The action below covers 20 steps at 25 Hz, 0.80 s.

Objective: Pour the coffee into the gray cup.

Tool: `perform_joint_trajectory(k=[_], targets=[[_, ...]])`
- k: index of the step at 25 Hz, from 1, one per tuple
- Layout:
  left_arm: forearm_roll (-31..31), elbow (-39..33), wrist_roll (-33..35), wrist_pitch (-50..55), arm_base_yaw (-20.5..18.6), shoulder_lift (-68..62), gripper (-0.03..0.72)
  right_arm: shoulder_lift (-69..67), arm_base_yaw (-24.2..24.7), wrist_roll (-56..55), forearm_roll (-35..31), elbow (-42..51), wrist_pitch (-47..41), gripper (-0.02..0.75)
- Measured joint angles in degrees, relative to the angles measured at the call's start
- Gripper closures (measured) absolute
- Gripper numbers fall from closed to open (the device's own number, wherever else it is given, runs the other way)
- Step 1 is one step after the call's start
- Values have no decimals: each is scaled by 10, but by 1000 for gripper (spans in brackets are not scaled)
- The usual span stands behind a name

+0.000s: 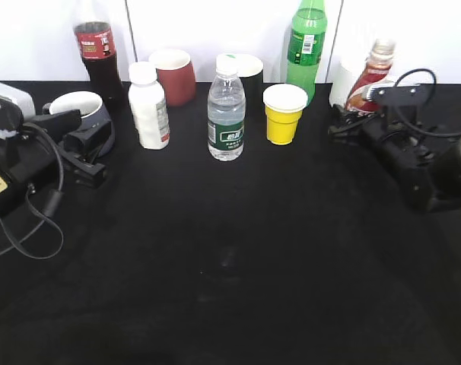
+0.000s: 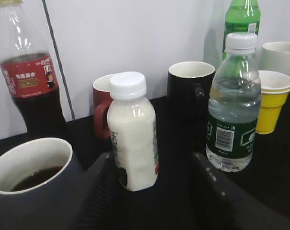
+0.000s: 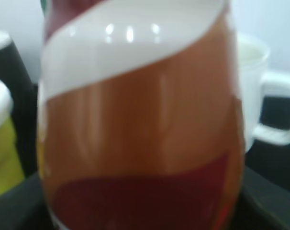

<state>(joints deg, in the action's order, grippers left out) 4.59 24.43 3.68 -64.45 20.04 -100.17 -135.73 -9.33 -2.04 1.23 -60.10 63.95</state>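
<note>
The coffee bottle (image 1: pixel 370 78), with its brown, red and white wrap, is held at the back right and fills the right wrist view (image 3: pixel 140 120). My right gripper (image 1: pixel 354 122) is shut on its lower body, with a finger against each side (image 3: pixel 142 206). The gray cup (image 1: pixel 80 108) stands at the far left and has dark liquid inside (image 2: pixel 32 179). My left gripper (image 1: pixel 93 156) is open and empty. The cup sits just outside its left finger (image 2: pixel 157 191).
Along the back stand a cola bottle (image 1: pixel 97 53), a white milk bottle (image 1: pixel 148 106), a dark red cup (image 1: pixel 173 76), a water bottle (image 1: pixel 226 114), a black mug (image 1: pixel 248 70), a yellow cup (image 1: pixel 284 114), a green bottle (image 1: pixel 306 46) and a white mug (image 3: pixel 260 96).
</note>
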Motion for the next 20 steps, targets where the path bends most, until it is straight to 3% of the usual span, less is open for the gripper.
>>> perform_joint_trajectory(k=[4,7,10,16,19,20], targets=[[5,0,0,0,0,0,305,-29,0,4,21,-15,-1,233],[13,0,0,0,0,0,305,-30,0,15,23,-15,-2,126],[13,0,0,0,0,0,305,-28,0,15,23,-7,3,105],[13,0,0,0,0,0,305,8,0,16,5,104,51,102],[13,0,-18,23,0,0,305,63,0,16,3,162,48,102],[13,0,-24,42,0,2,305,99,0,16,3,169,9,107]])
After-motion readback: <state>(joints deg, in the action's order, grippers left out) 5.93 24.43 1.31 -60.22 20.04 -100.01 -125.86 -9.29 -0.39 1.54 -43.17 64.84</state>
